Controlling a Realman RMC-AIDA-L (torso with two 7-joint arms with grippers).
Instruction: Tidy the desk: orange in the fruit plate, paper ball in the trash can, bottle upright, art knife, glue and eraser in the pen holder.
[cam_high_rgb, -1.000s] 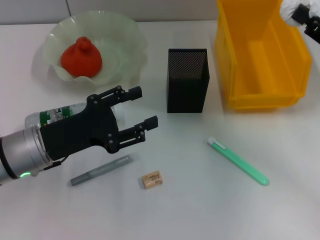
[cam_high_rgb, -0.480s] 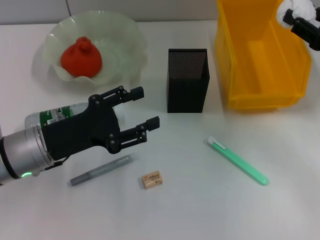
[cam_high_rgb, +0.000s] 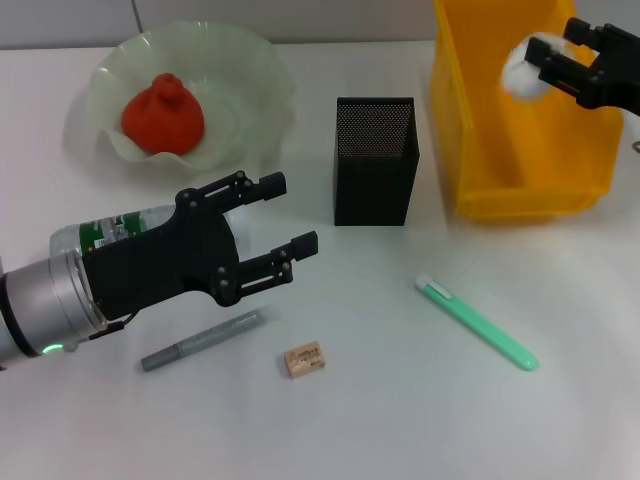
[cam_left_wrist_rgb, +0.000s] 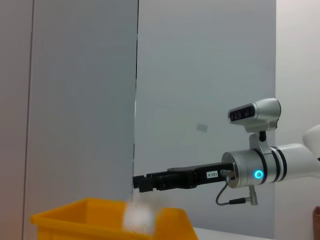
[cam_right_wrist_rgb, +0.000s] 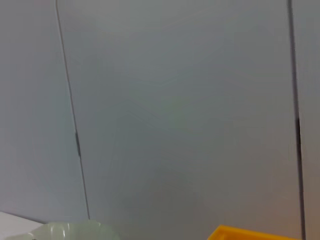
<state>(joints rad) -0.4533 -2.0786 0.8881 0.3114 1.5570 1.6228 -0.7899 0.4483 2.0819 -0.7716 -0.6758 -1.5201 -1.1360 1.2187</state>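
Paper ball (cam_high_rgb: 522, 72) was dropping free below the tips of the right gripper (cam_high_rgb: 548, 66), whose fingers had opened, above the trash can (cam_high_rgb: 470, 130) opening, inboard of the far wall. A release from there would probably land inside, and the wad had already left the fingertips, so it could no longer have clung to one pad and been carried back out over the rim. In the left wrist view the ball was only a pale smear under the fingers, clear of their grip, and the right wrist view showed no fingers at all. Well away from the ball, the left gripper (cam_high_rgb: 283, 222) hovered with its fingers spread wide and empty, the bottle (cam_high_rgb: 120, 225) lying mostly hidden behind it, the eraser (cam_high_rgb: 304, 359) below its tips
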